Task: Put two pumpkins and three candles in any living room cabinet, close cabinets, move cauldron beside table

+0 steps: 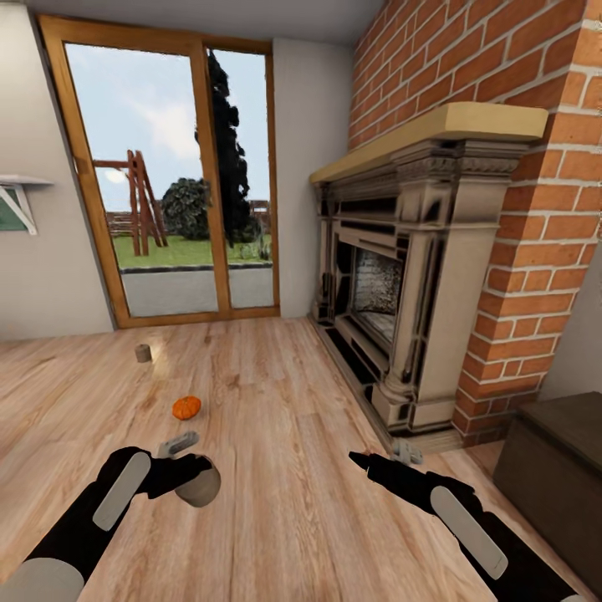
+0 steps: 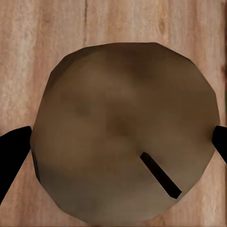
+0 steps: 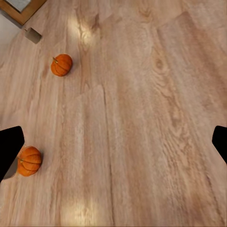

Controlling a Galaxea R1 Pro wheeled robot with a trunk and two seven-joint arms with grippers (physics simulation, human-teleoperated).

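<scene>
A tan candle (image 2: 123, 113) with a dark wick sits between the black fingertips (image 2: 14, 151) of my left gripper (image 1: 189, 465), which is shut on it well above the wooden floor; in the head view the held candle (image 1: 201, 487) hangs below the hand. One orange pumpkin (image 1: 186, 407) lies on the floor a little beyond it, and a second candle (image 1: 144, 353) stands farther off toward the glass door. My right gripper (image 1: 380, 456) hovers open over bare floor. Its camera shows two pumpkins (image 3: 62, 65) (image 3: 29, 161) and a candle (image 3: 33, 35). A dark-brown cabinet (image 1: 552, 468) stands at the right.
A stone fireplace (image 1: 401, 284) set in a brick wall (image 1: 502, 67) stands along the right side, its hearth edge near my right arm. A wood-framed glass door (image 1: 167, 176) closes off the far wall. Open wooden floor (image 1: 276, 393) stretches between.
</scene>
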